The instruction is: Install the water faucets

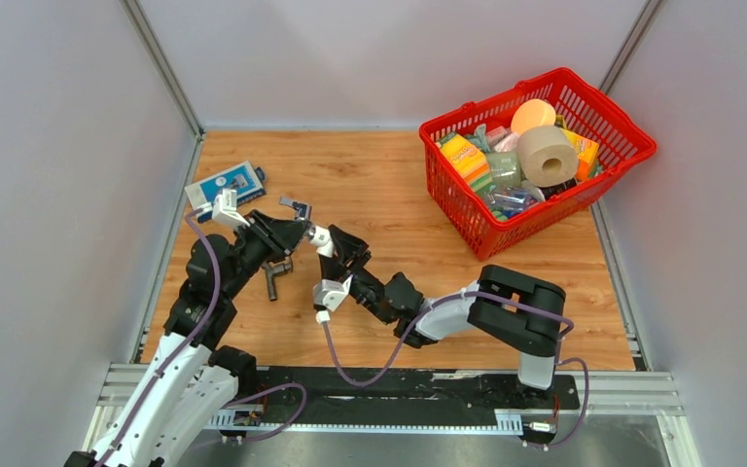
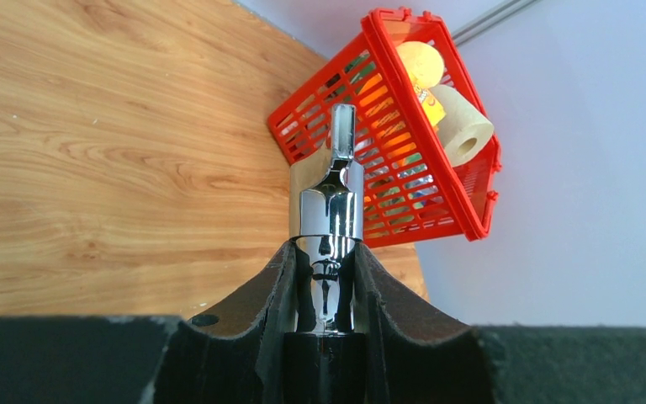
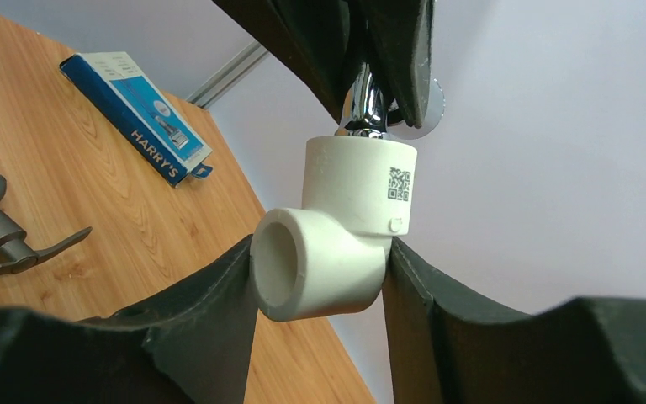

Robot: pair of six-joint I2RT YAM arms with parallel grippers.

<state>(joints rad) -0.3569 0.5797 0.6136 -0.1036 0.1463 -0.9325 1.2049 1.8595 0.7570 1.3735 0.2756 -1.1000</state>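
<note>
1. Wooden table (image 1: 399, 195): lay under both of my grippers.
2. Red basket (image 1: 457, 199): stood on the table, well apart from both grippers, beyond them and off to the right. It was packed with oddments, a toilet roll (image 1: 548, 154) on top.
3. Left gripper (image 2: 326, 252): jaws clamped on the chrome faucet, one finger on each side of its body.
4. Right gripper (image 3: 324, 244): met the left gripper tip to tip. Its jaws were closed on the white elbow fitting, a finger pressed to each flank.
5. Blue box (image 1: 224, 183): lay flat on the table beyond my left gripper and a little to its left, apart from it.
6. White elbow fitting (image 3: 336, 236): sat between my right fingers, one opening facing my wrist camera and the other turned up toward the left gripper.
7. Dark grey faucet (image 1: 274, 275): lay on its side on the table near my left gripper, on its near side, and neither gripper touched it.
8. Chrome faucet (image 2: 328, 198): sat in my left jaws, handle end standing out past the fingertips. Its other end met the elbow's upper opening. I could not tell how deep it sat.
</note>
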